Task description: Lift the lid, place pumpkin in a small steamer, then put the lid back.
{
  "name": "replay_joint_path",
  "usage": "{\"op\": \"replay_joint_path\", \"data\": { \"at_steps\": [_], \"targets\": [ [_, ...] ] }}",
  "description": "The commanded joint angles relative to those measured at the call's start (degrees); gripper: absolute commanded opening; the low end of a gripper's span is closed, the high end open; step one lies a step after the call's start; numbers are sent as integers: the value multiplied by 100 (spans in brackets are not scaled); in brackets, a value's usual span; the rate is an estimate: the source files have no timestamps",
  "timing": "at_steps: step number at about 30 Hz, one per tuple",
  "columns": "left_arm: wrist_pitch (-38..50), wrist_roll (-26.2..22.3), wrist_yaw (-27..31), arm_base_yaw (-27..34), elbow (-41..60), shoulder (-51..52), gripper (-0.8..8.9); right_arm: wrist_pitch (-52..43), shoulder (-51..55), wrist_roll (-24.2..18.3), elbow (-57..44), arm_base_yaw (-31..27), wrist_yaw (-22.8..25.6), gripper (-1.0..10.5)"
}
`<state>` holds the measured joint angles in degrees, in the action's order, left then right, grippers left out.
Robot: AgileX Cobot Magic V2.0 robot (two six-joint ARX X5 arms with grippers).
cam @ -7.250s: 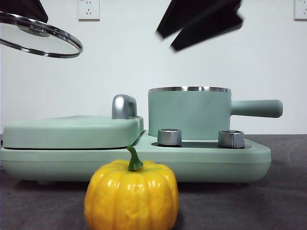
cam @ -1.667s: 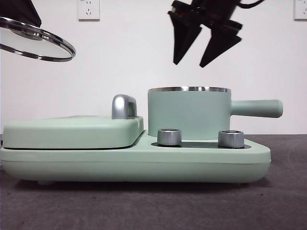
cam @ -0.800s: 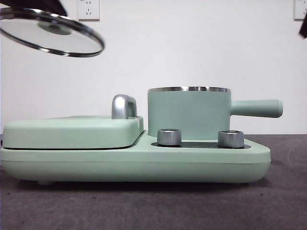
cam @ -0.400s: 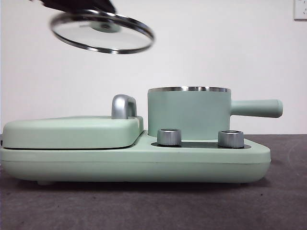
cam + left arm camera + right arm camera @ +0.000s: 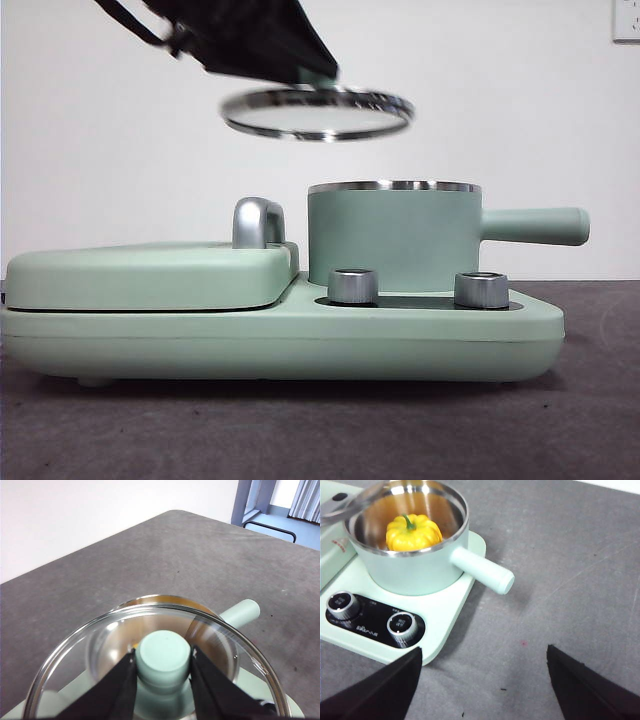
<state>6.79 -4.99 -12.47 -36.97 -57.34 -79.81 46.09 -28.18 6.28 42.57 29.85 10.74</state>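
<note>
The small steamer [image 5: 395, 235] stands on the right half of the appliance base. The pumpkin [image 5: 414, 531] lies inside it, hidden by the pot wall in the front view. My left gripper [image 5: 162, 655] is shut on the mint-green knob of the lid [image 5: 318, 112]. It holds the lid nearly level in the air, a little above the steamer's rim and offset to its left. In the right wrist view the lid's rim [image 5: 350, 502] overlaps the steamer's [image 5: 415, 570] left edge. My right gripper [image 5: 484, 650] is open and empty, held back over the table beside the steamer's handle [image 5: 482, 570].
The wide mint-green base [image 5: 280, 330] carries a flat grill cover [image 5: 150, 275] with a steel handle [image 5: 258, 222] on its left half. Two steel knobs [image 5: 353, 286] [image 5: 481, 290] sit in front of the steamer. The steamer's handle [image 5: 535, 225] points right. Dark grey table surrounds the base.
The lid has travelled right and down from the top left to just above the steamer. The right gripper has left the front view, and the pumpkin is gone from the table's front.
</note>
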Motion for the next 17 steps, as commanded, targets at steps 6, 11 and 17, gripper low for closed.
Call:
{"op": "replay_joint_path", "data": {
  "at_steps": [6, 11, 17],
  "targets": [
    [717, 68, -50, -186, -680, -852, 10, 236, -13, 87, 13, 24, 116, 382],
    [835, 144, -63, -238, -1019, -1283, 10, 289, -13, 85, 13, 24, 304, 382],
    [1311, 144, -96, -249, -1067, -1696, 10, 328, -13, 111, 13, 24, 326, 382]
  ]
}}
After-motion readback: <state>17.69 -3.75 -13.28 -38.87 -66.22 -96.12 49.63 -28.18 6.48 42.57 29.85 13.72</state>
